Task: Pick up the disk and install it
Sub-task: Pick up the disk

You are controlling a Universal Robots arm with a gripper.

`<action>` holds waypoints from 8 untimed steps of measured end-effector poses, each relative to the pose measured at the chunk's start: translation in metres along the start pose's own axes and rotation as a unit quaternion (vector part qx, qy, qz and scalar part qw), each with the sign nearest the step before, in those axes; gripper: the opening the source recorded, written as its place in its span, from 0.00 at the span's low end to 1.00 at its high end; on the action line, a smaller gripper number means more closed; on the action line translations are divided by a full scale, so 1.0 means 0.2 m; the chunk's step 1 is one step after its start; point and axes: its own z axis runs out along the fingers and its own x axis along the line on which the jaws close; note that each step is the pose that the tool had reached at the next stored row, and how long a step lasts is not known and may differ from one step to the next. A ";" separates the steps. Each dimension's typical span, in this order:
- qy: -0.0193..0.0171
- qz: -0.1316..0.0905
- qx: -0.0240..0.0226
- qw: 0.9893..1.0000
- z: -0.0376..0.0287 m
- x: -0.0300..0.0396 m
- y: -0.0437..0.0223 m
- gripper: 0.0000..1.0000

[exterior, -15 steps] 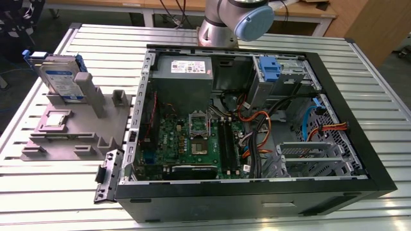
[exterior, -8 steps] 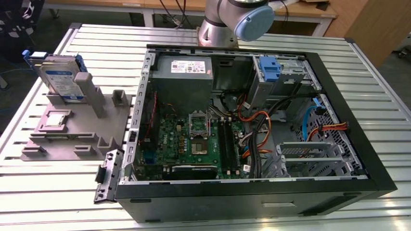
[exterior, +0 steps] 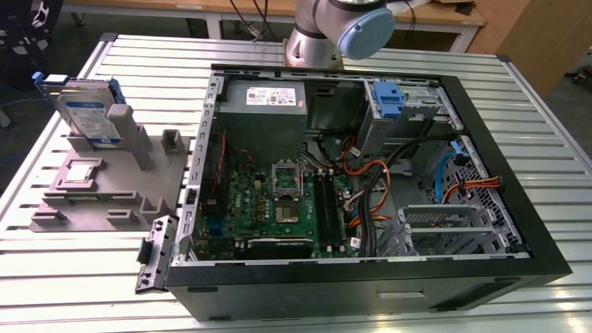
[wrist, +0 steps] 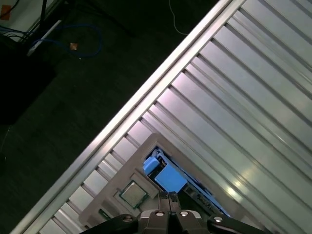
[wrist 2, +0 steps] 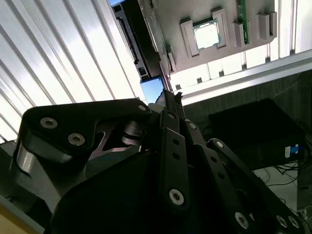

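The flat silver metal disk [exterior: 89, 111] with a blue plastic frame and a white and blue label stands up on its edge. It sits in a slot of a grey plastic holder block [exterior: 111, 191]. The block lies on the ribbed silver metal surface [exterior: 93, 277], at the exterior view's left of the big black computer case [exterior: 370, 284]. The case lies open on its side. A small square silver chip [exterior: 82, 172] rests in the block, near the foot of the disk.

Inside the case there is a green circuit board [exterior: 277, 201], a grey power box with a white sticker [exterior: 268, 97] and a tall blue plastic latch piece [exterior: 389, 97]. Orange, black and blue wires [exterior: 370, 187] run between them. The grey and blue robot arm [exterior: 347, 28] rises behind the case.

Both wrist views look down past the black metal pincer [wrist: 168, 196] [wrist 2: 171, 95] at the block. Its two fingers are pressed together at the tips, and they have hold of nothing. The tips hang over the blue top edge of the disk [wrist: 168, 178] [wrist 2: 152, 90]. I cannot tell if they touch it. The square chip [wrist: 133, 193] [wrist 2: 207, 35] shows beside the disk in both wrist views.
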 end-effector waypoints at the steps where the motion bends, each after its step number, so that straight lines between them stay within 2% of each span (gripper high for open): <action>1: 0.000 -0.004 0.000 1.000 0.000 0.000 0.000 0.10; 8: 0.001 -0.013 0.000 1.000 0.000 0.000 0.000 0.10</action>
